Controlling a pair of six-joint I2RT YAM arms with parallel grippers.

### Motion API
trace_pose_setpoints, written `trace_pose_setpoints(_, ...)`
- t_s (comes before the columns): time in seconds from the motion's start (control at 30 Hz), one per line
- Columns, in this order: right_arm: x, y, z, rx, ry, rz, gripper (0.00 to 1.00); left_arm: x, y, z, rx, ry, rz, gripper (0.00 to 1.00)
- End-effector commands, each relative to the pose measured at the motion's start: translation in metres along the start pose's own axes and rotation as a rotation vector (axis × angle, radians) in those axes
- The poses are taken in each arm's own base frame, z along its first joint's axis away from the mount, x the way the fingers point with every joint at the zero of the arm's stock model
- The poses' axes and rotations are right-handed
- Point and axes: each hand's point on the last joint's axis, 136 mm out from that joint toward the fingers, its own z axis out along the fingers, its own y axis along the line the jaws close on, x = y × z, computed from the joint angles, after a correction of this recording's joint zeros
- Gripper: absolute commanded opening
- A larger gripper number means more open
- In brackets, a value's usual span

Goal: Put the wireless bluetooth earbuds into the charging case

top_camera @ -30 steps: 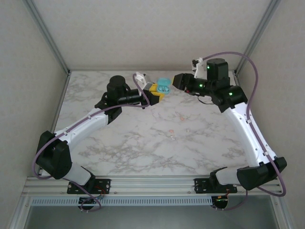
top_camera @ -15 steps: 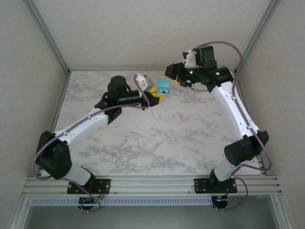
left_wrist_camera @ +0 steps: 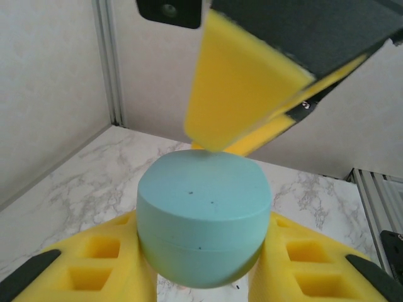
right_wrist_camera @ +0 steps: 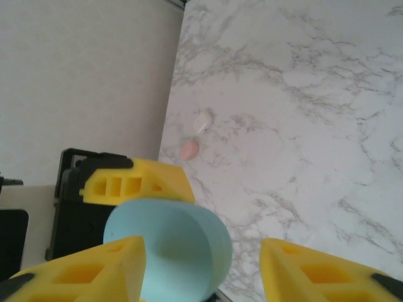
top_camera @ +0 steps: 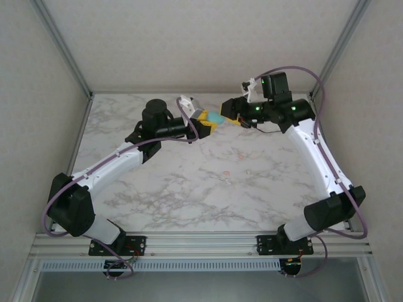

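While the left gripper (left_wrist_camera: 201,270) clamps the closed teal case (left_wrist_camera: 203,223), the right gripper (right_wrist_camera: 204,264) has its jaws apart, one pad (left_wrist_camera: 239,82) touching the case's top. Tiny bits, pinkish and whitish, lie well apart from the case.

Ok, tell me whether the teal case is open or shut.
Shut. In the left wrist view the teal case has its lid down on the base, with only a thin seam between them.

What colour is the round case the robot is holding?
Pale teal. The case shows best in the left wrist view.
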Motion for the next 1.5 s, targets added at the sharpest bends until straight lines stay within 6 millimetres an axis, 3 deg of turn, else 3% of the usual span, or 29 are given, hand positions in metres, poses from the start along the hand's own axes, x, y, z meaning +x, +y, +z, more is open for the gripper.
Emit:
trace_pose_setpoints(0.0, -0.011, -0.008, -0.015, 0.050, -0.103, -0.013, 0.53, -0.022, -0.002, 0.000, -0.013, -0.039, 0.015, 0.16)
trace_pose_setpoints(0.1, -0.017, -0.037, -0.027, 0.186, -0.196, 0.027, 0.55, 0.003, 0.013, 0.005, -0.070, 0.053, -0.039, 0.16)
trace_pose_setpoints(0.17, -0.016, -0.069, -0.037, 0.300, -0.259, 0.090, 0.55, 0.032, 0.028, 0.010, -0.112, 0.136, -0.132, 0.16)
trace_pose_setpoints(0.27, -0.008, -0.097, -0.039, 0.343, -0.294, 0.155, 0.55, 0.076, 0.048, 0.017, -0.162, 0.203, -0.262, 0.16)
trace_pose_setpoints(0.43, 0.011, -0.124, -0.029, 0.340, -0.271, 0.231, 0.55, 0.142, 0.079, 0.032, -0.272, 0.317, -0.445, 0.17)
trace_pose_setpoints(0.67, 0.035, -0.149, -0.010, 0.377, -0.155, 0.280, 0.56, 0.207, 0.108, 0.049, -0.366, 0.397, -0.485, 0.18)
trace_pose_setpoints(0.8, 0.041, -0.154, -0.002, 0.365, -0.121, 0.297, 0.56, 0.228, 0.123, 0.058, -0.412, 0.415, -0.481, 0.19)
trace_pose_setpoints(1.0, 0.047, -0.161, 0.001, 0.379, -0.107, 0.308, 0.56, 0.244, 0.138, 0.076, -0.439, 0.435, -0.471, 0.21)
trace_pose_setpoints(1.27, 0.051, -0.165, 0.001, 0.393, -0.109, 0.316, 0.56, 0.253, 0.143, 0.092, -0.409, 0.516, -0.482, 0.24)
trace_pose_setpoints(1.47, 0.054, -0.169, -0.001, 0.407, -0.113, 0.323, 0.56, 0.278, 0.139, 0.089, -0.429, 0.644, -0.552, 0.25)
